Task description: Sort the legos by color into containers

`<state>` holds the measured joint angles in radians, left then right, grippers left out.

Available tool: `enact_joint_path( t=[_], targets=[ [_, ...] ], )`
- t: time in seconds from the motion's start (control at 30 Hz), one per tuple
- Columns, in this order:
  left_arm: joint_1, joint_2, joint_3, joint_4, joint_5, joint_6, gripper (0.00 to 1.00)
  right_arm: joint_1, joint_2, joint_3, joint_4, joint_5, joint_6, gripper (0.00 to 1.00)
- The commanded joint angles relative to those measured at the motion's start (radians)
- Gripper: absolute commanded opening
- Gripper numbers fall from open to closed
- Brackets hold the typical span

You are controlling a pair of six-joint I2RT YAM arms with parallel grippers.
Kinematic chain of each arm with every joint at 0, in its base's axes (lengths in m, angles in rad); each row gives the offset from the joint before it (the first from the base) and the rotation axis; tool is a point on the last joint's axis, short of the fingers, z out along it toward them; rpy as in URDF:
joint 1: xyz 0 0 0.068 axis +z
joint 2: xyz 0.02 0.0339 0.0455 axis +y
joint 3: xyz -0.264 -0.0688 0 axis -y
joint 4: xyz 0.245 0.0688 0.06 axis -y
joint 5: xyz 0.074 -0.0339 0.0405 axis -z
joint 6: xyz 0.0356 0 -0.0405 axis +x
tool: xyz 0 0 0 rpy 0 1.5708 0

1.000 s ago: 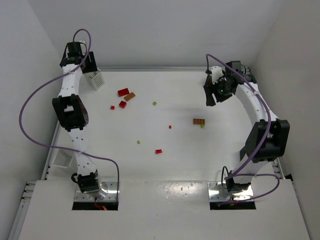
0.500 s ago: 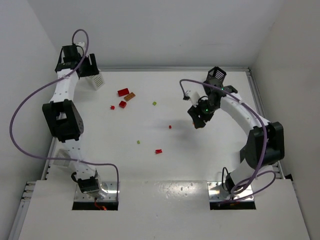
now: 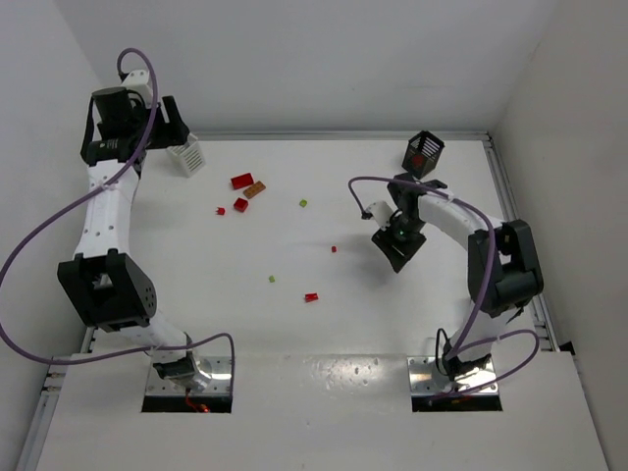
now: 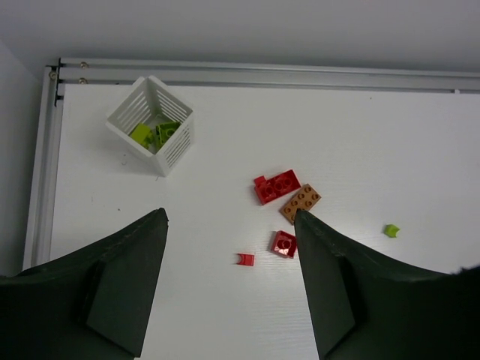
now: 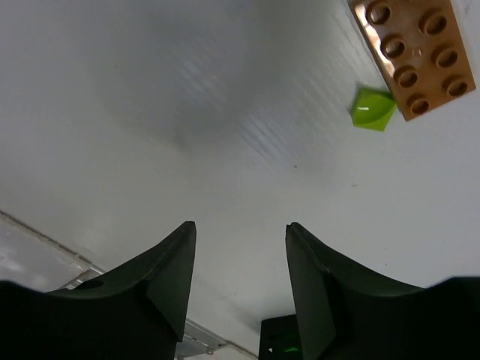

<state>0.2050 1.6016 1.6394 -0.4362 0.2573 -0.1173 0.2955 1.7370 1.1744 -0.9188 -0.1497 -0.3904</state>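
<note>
My left gripper (image 3: 169, 126) is open and empty, held high over the far left corner (image 4: 229, 217). Below it stands a white basket (image 4: 150, 124) holding yellow-green bricks (image 4: 154, 133); it also shows from above (image 3: 186, 155). Nearby lie two red bricks (image 4: 276, 186) (image 4: 283, 243), an orange-brown plate (image 4: 300, 203) and a small red piece (image 4: 244, 259). My right gripper (image 3: 397, 247) is open and empty, low over the table (image 5: 240, 229). Just beyond its fingertips lie another orange-brown plate (image 5: 416, 56) and a yellow-green piece (image 5: 373, 107). A black basket (image 3: 424, 152) holds something red.
Loose pieces lie mid-table: a yellow-green one (image 3: 303, 203), a tiny red one (image 3: 334, 249), a green one (image 3: 272, 279) and a red one (image 3: 311, 296). A metal rail (image 4: 247, 71) runs along the far table edge. White walls close in on the left, back and right.
My right arm has swung from the back right corner in toward the middle and come down over the orange-brown plate, uncovering the black basket. My left arm has lifted and drawn back left.
</note>
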Motion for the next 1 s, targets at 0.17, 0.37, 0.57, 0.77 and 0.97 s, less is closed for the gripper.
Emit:
enact_joint_path(
  t=[0.17, 0.37, 0.57, 0.77, 0.97],
  targets=[
    [0.013, 0.0, -0.004, 0.027, 0.043, -0.05, 0.74, -0.015, 0.041, -0.016, 0.089, 0.139, 0.093, 0.53],
    [0.022, -0.023, -0.004, 0.027, 0.034, -0.05, 0.74, -0.015, 0.173, 0.082, 0.063, 0.087, 0.122, 0.53],
    [0.031, -0.035, -0.023, 0.027, 0.016, -0.03, 0.75, -0.015, 0.26, 0.18, 0.063, 0.087, 0.14, 0.54],
    [0.04, -0.035, -0.023, 0.027, 0.016, -0.03, 0.75, -0.015, 0.352, 0.261, 0.063, 0.087, 0.14, 0.54],
    [0.05, -0.016, -0.013, 0.027, 0.016, -0.03, 0.75, -0.015, 0.404, 0.311, 0.063, 0.096, 0.14, 0.54]
  ],
)
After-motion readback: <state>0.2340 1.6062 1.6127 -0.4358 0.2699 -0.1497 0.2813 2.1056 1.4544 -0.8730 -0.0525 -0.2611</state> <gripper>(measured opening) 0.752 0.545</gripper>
